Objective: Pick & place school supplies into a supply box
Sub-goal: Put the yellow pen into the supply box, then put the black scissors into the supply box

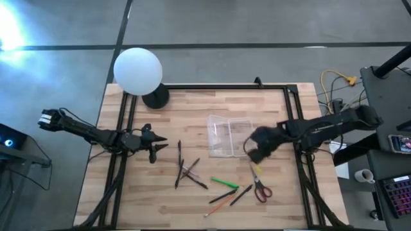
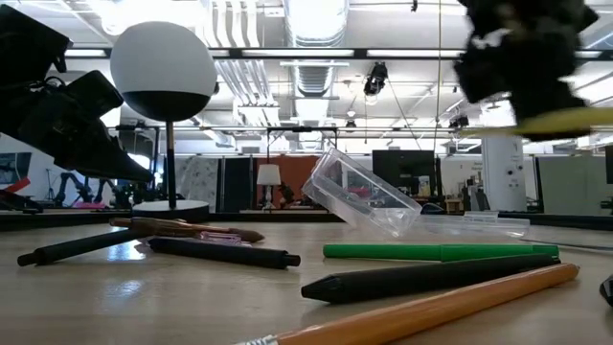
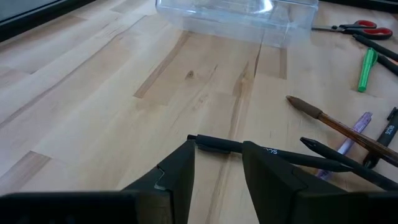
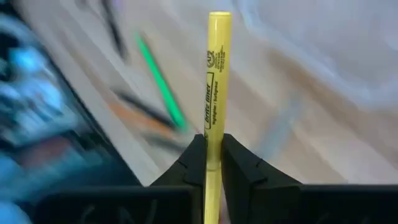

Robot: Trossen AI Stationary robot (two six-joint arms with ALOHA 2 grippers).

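The right gripper is clamped on the yellow stick, a highlighter, and holds it in the air just beside the supply box, on the side nearest the red-handled scissors. The box lies open with nothing visible inside it, so I judge the task barely begun: this looks like the first item on its way in. The green marker, the orange-red pencil, the scissors and several dark pens lie on the table, all outside the box. The left gripper, well apart from the box on its far side, has its fingers apart and holds nothing
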